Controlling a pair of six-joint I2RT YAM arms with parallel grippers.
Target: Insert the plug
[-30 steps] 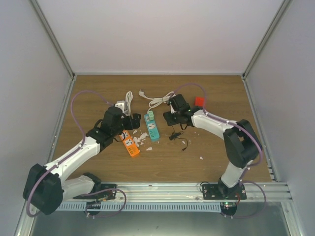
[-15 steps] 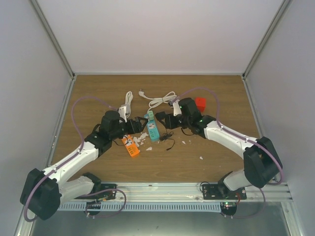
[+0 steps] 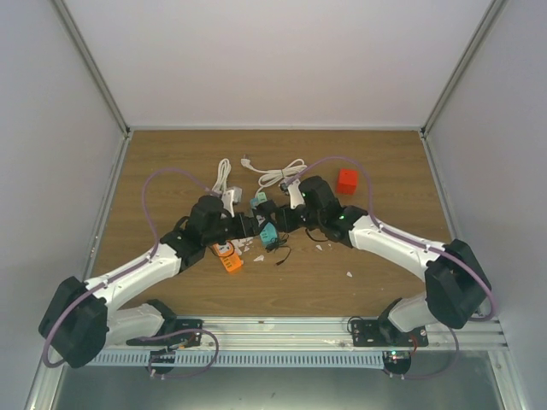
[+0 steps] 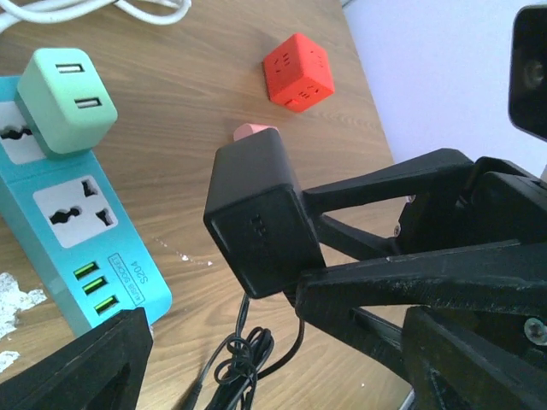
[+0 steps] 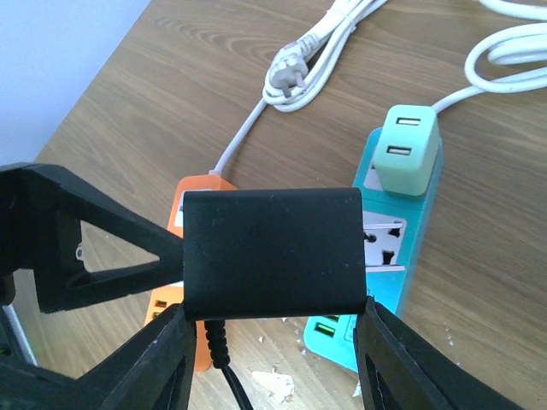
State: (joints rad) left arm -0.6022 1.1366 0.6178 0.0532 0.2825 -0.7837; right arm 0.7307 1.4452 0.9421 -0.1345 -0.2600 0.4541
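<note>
At the near edge of the desk (image 3: 376,286), the left arm (image 3: 137,269) stood at the lower left of the overhead view and the right arm (image 3: 389,242) at the lower right. Both were stretched inward, with their wrists close together at the centre of the frame.

The right jaws were closed on the plug (image 5: 272,252), gripping two opposite faces and holding it clear of the desk. In the right wrist view the plug sat over the gap between the two power strips. Its thin black wire (image 3: 280,253) left its lower edge and lay in a loose tangle on the desk just below centre.

The left jaws stood wide open and held nothing. One left finger (image 5: 38,239) pointed at the plug's left face from just beside it; contact could not be confirmed.

The teal power strip (image 4: 81,248) carried a mint-green USB adapter (image 4: 64,98) in its far socket. The orange power strip (image 3: 227,257) lay near it, to its left. White crumbs (image 3: 349,274) were scattered on the desk.

Farther back, coiled white cords (image 3: 278,175) lay at upper centre. A red cube socket (image 3: 346,180) sat at upper right, well apart from the strips.
</note>
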